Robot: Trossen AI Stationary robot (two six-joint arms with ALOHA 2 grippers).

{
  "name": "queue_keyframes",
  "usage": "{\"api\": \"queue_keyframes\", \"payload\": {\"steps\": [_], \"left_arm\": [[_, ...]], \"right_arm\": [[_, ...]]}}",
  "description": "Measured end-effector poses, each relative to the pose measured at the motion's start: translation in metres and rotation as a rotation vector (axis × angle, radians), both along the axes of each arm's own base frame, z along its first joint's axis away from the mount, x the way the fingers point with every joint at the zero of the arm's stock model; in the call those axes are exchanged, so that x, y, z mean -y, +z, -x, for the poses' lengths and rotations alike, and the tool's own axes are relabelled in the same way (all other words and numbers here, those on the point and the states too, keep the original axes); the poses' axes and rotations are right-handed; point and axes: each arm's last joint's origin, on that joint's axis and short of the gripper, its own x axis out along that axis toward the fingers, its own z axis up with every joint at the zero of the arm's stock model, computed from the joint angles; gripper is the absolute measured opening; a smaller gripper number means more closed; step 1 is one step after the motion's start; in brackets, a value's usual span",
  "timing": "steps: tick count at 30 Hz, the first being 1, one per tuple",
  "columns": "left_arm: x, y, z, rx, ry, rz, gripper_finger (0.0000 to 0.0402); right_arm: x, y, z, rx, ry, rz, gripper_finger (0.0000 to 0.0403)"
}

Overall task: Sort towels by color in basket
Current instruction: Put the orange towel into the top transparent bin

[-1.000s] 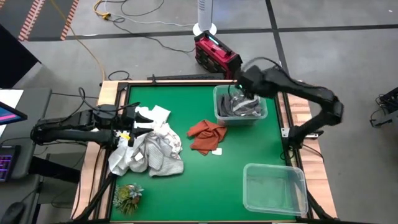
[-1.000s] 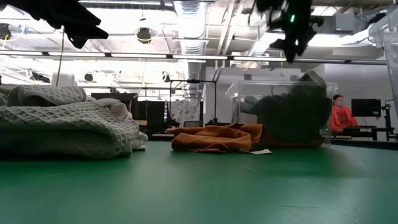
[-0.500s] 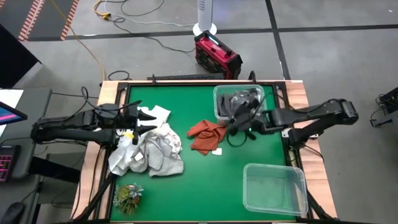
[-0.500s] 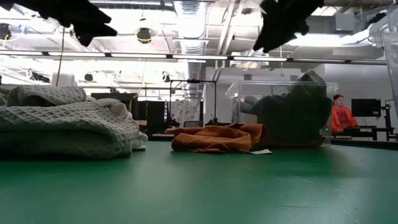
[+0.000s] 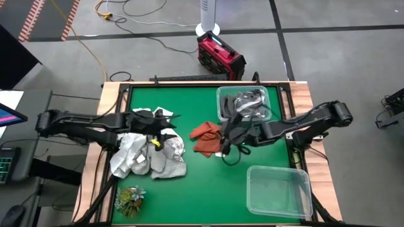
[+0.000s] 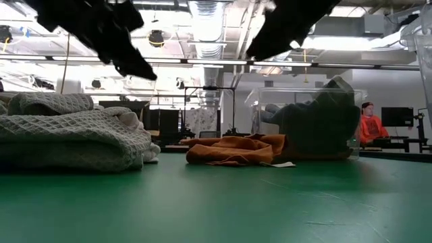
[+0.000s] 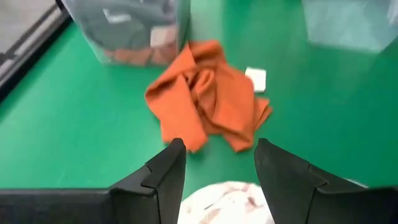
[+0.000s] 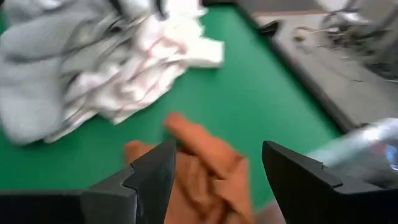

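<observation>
Orange-shirted person only in low view

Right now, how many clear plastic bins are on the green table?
2. One bin stands at the far side of the table and holds dark grey towels. The other bin is at the near right corner and looks empty. None seems hidden.

It looks like a robotics lab or workshop: exposed ducts and strip lights overhead, cables trailing over a grey floor, a red case, a monitor, and a person seated at distant benches.
</observation>
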Motion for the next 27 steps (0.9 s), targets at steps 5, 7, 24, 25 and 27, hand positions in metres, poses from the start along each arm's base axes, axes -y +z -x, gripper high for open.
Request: {"api": "queue_keyframes", "payload": {"steps": [5,7,24,25,27], "left_arm": [[0.0,0.005,-0.006,0.075,-0.007,-0.023,0.018],[0.002,0.011,-0.002,0.111,-0.017,-0.033,0.018],[0.015,0.036,0.052,0.158,-0.028,0.002,0.018],[0.016,0.037,0.053,0.165,-0.03,0.004,0.018],[0.016,0.039,0.056,0.176,-0.032,0.006,0.018]], "right_arm": [[-0.009,-0.031,-0.027,-0.049,0.089,0.034,0.0269],[-0.01,-0.04,-0.037,-0.075,0.086,0.038,0.0269],[0.024,-0.124,-0.078,-0.274,-0.049,-0.005,0.0269],[0.024,-0.129,-0.078,-0.291,-0.041,-0.006,0.0269],[0.023,-0.137,-0.079,-0.318,-0.027,0.004,0.0267]]}}
